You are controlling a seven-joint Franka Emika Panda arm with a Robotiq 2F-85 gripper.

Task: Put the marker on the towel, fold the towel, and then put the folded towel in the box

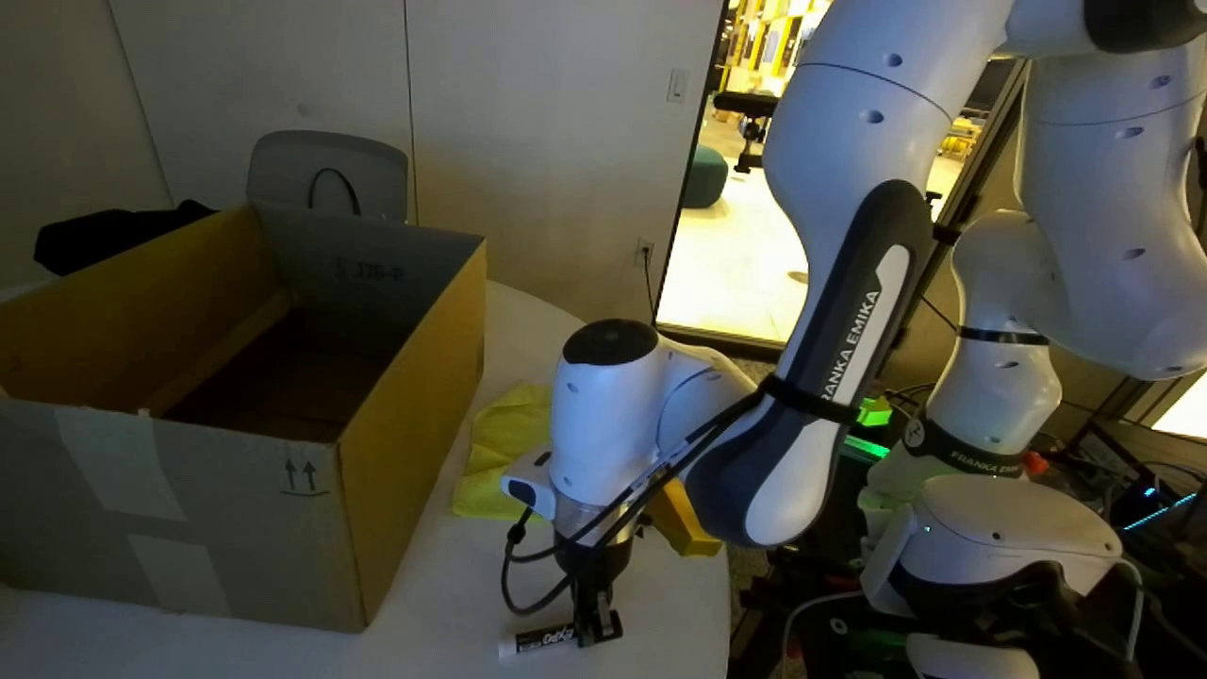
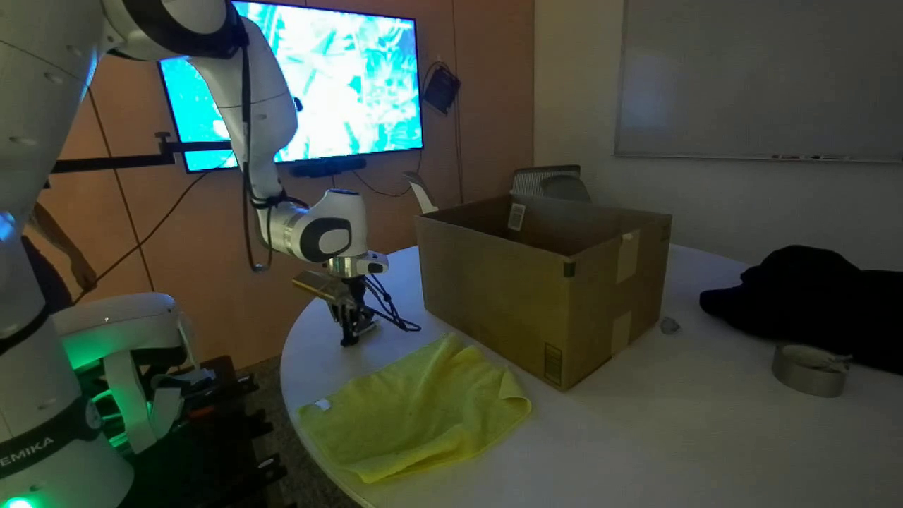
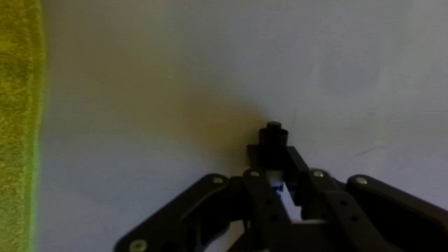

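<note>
While the marker (image 1: 541, 639) sits clamped between the jaws of the gripper (image 3: 273, 154), bottom centre of an exterior view, the yellow towel (image 2: 423, 409) lies rumpled on the white table (image 2: 670, 437), lower centre of an exterior view, just beside the cardboard box (image 2: 494, 303). And there's that box, gaping at the left of an exterior view, its floor in shadow, a white label (image 2: 516, 216) on an inner wall near mid-frame in an exterior view, with a black heap (image 2: 804, 303) at the right edge.

Dark hand (image 3: 272, 159) pinching a black-ended marker (image 3: 273, 145), yellow-green towel (image 3: 16, 122) along left edge, pale table (image 3: 182, 52)
</note>
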